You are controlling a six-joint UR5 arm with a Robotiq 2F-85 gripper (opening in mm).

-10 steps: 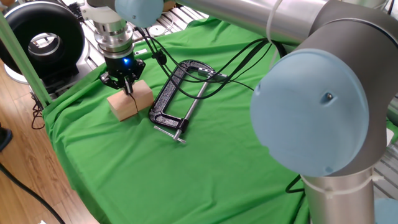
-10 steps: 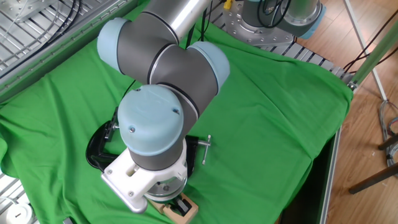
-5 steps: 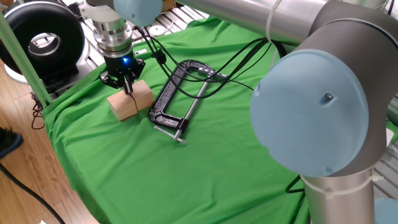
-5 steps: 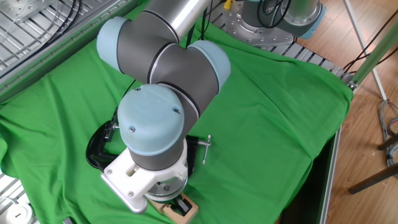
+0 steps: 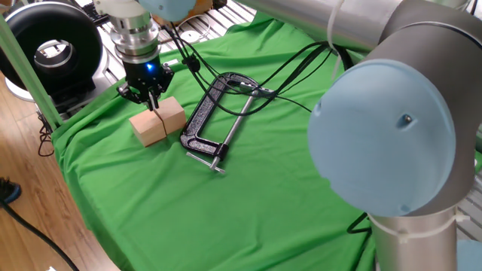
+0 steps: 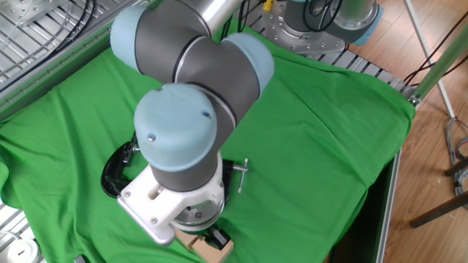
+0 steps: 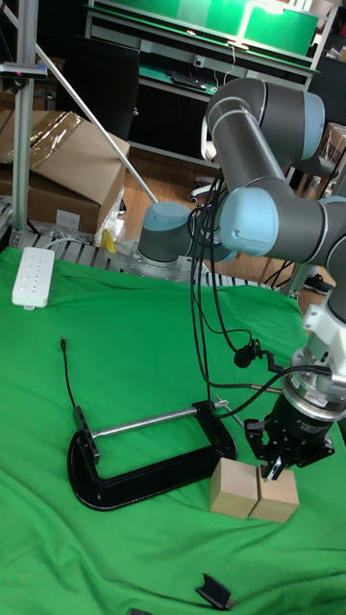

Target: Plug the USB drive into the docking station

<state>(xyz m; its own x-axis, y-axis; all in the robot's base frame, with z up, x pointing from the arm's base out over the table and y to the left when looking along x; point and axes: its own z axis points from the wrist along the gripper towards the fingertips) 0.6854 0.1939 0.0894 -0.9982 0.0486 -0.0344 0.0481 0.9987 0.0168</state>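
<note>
My gripper [image 5: 153, 105] hangs straight down over the seam between two wooden blocks [image 5: 158, 123]. Its fingers stand close together. In the tall fixed view a pale sliver, the USB drive [image 7: 273, 470], shows between the fingertips of the gripper [image 7: 272, 465], just above the blocks [image 7: 254, 490]. The docking station's grey body is held in the clamp's jaw. A thin black cable [image 7: 65, 375] ending in a small plug shows on the cloth at the left. In the other fixed view the wrist covers most of the gripper [image 6: 213, 237].
A big black C-clamp [image 5: 213, 120] lies beside the blocks on the green cloth [image 5: 248, 196]. Black cables trail from the wrist over the clamp. A white power strip [image 7: 32, 277] lies at the far left and a small black piece [image 7: 213, 590] near the front edge.
The gripper has risen a little above the blocks, still shut, and the arm's wrist has shifted slightly with it. The blocks and clamp have not moved.
</note>
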